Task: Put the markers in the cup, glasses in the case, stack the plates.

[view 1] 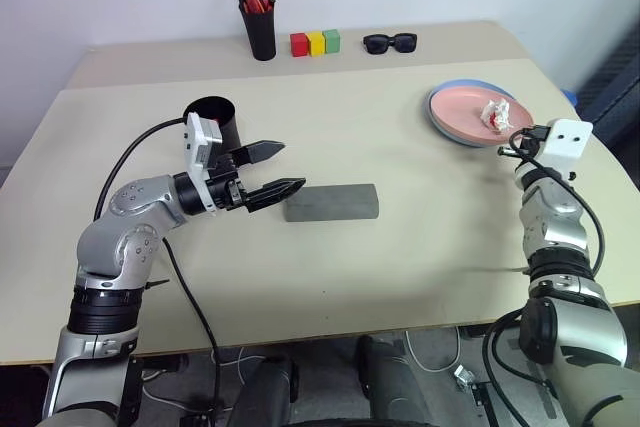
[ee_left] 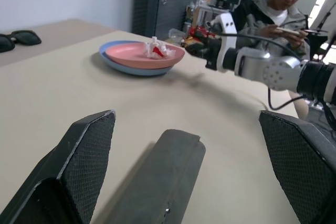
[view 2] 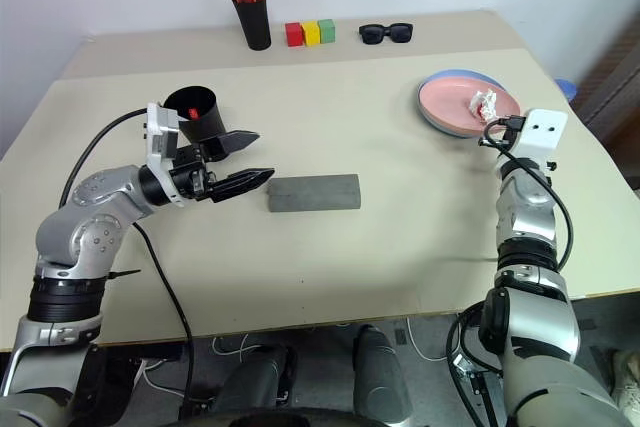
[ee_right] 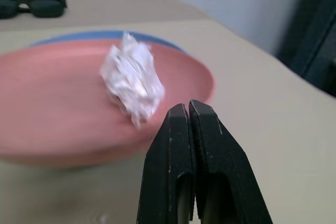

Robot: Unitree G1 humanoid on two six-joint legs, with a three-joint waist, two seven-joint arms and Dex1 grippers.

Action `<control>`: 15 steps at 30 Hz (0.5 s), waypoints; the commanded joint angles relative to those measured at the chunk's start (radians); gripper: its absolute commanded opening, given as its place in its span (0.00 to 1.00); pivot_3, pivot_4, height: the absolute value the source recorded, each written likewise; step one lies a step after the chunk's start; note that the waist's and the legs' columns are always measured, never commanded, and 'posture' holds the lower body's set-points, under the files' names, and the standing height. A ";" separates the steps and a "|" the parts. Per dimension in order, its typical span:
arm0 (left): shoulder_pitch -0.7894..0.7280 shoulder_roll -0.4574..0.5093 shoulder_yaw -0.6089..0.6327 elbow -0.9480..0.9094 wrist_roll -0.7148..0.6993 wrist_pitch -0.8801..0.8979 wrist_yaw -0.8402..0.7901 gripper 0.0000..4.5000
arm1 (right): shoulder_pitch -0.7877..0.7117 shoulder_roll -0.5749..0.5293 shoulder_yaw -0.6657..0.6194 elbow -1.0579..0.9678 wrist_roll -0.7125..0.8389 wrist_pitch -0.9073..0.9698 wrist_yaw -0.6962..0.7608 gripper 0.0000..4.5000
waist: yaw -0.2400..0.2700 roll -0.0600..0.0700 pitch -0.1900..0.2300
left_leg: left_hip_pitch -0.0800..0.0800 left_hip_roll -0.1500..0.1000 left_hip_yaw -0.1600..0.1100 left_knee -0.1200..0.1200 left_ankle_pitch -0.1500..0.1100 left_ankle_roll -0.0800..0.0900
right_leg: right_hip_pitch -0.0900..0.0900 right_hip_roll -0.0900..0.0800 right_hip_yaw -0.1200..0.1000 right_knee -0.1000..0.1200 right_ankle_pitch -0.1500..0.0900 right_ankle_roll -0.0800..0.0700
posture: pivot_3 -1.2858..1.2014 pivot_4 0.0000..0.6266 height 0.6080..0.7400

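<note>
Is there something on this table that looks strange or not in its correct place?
Yes. A crumpled white wad with a bit of red lies on the pink plate, which sits stacked on the blue plate near the right gripper. It looks like litter and does not belong on a plate.
</note>
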State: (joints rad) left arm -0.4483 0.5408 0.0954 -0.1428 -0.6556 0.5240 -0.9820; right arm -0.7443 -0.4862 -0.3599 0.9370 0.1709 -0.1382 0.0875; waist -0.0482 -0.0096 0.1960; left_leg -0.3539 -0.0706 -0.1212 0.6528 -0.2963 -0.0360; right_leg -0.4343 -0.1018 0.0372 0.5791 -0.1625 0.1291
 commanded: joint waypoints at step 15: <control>-0.009 0.024 0.032 -0.045 -0.026 0.005 0.014 1.00 | -0.187 0.041 0.029 0.166 0.009 -0.107 0.087 0.01 | -0.012 0.000 0.000 | 0.000 0.000 0.002 0.000 0.000 0.000 | 0.000 0.001 0.003 0.000 0.000 0.000 | 0.52 0.24 1.00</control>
State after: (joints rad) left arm -0.4550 0.5544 0.0974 -0.1481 -0.6631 0.5338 -0.9732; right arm -0.9120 -0.4331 -0.3234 1.1439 0.1604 -0.2241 0.1299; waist -0.0598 -0.0097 0.1960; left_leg -0.3535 -0.0704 -0.1194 0.6523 -0.2964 -0.0359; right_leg -0.4346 -0.1012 0.0399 0.5787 -0.1624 0.1293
